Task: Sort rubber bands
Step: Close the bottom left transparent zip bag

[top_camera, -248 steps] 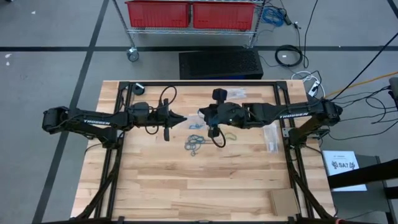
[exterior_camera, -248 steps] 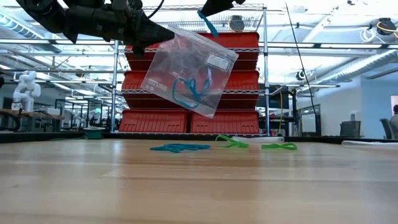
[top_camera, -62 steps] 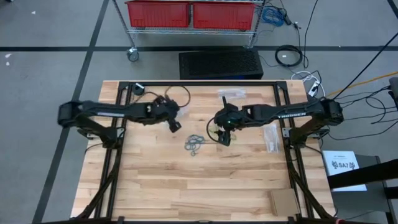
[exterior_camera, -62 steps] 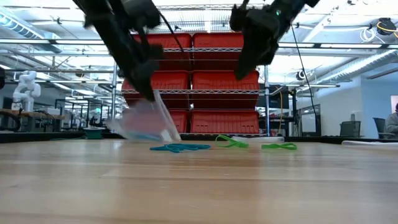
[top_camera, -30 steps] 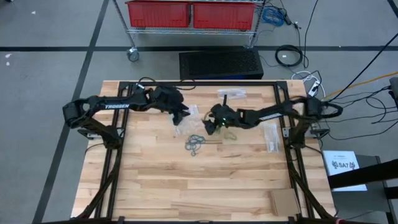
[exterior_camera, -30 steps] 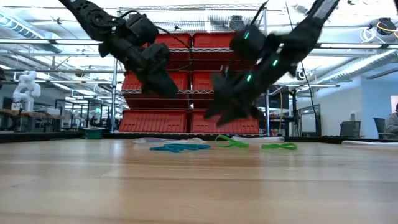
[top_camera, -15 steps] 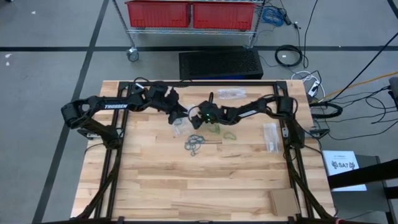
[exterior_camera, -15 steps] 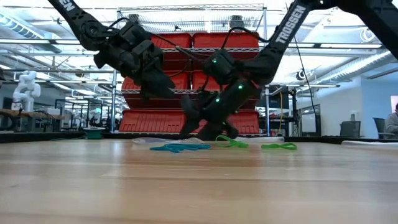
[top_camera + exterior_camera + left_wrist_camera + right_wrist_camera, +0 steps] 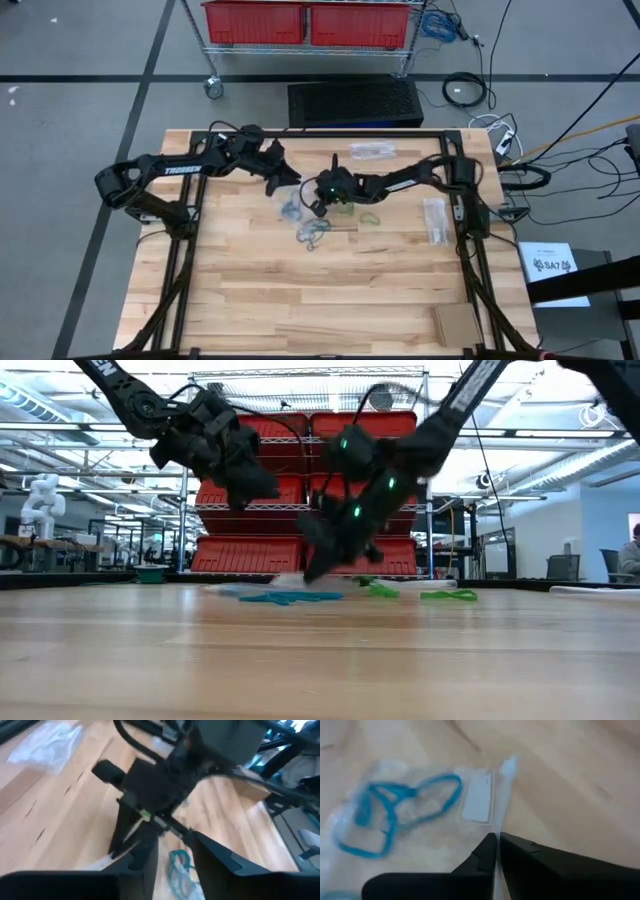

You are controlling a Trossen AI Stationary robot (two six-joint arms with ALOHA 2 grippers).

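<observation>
The right claw (image 9: 497, 840) pinches one clear bag (image 9: 420, 815) holding blue bands (image 9: 395, 810). The left claw (image 9: 290, 178) hovers part-open, empty. Loose bands (image 9: 313, 232) lie on the worktop (image 9: 300, 300).

Two dark arms work over one wooden table (image 9: 300, 290). At least three clear plastic bags (image 9: 436, 220) lie on it. The loose rubber bands (image 9: 312, 232) overlap too much to count; two green ones (image 9: 448, 595) show separately.
</observation>
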